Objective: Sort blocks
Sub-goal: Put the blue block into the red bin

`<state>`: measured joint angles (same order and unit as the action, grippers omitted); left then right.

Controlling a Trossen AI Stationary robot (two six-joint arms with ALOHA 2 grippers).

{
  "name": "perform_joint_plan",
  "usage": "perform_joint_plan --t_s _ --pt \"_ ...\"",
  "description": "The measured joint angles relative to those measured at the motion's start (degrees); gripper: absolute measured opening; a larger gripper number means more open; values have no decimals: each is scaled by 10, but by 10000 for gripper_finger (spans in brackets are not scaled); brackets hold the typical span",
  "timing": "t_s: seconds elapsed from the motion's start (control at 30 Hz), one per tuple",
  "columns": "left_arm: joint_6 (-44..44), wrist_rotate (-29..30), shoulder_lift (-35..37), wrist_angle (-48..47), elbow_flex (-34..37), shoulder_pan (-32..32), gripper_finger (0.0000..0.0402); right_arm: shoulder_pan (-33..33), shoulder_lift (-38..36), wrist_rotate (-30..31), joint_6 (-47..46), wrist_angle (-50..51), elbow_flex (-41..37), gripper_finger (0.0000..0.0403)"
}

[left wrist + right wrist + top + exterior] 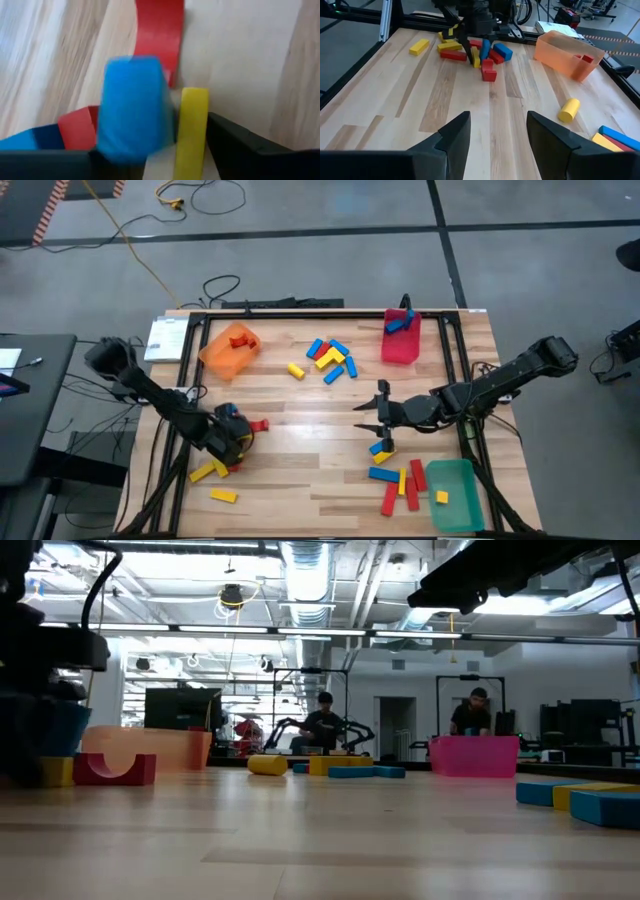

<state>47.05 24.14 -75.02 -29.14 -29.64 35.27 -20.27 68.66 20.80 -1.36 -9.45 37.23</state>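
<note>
Left tool [236, 442], lower left of high view: fingers apart, straddling upright blue block [134, 107]; yellow block [192, 130] touches it, long axis along fingers. Right tool [380, 412], centre right: fingers apart, empty; you see nearest blocks [382, 448] just below it on worktop [300, 470].

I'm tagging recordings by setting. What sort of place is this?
Probably a robotics lab or workshop: exposed ceiling ducts with strip lighting, people at workstations behind the wooden table, cables loose on the grey floor, and another robot arm in the background.
</note>
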Motion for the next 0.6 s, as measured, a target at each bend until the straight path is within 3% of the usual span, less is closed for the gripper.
perform_joint_plan --t_s 0.17,0.4,0.6 --pt "-29 8 -14 -3 -13 0 129 -3 0 0 -1 1 0 207" --pt "-33 12 -15 -10 -22 3 126 -16 0 0 -10 7 0 207" --pt "-87 50 2 59 -33 1 127 -16 15 0 -27 5 0 207"
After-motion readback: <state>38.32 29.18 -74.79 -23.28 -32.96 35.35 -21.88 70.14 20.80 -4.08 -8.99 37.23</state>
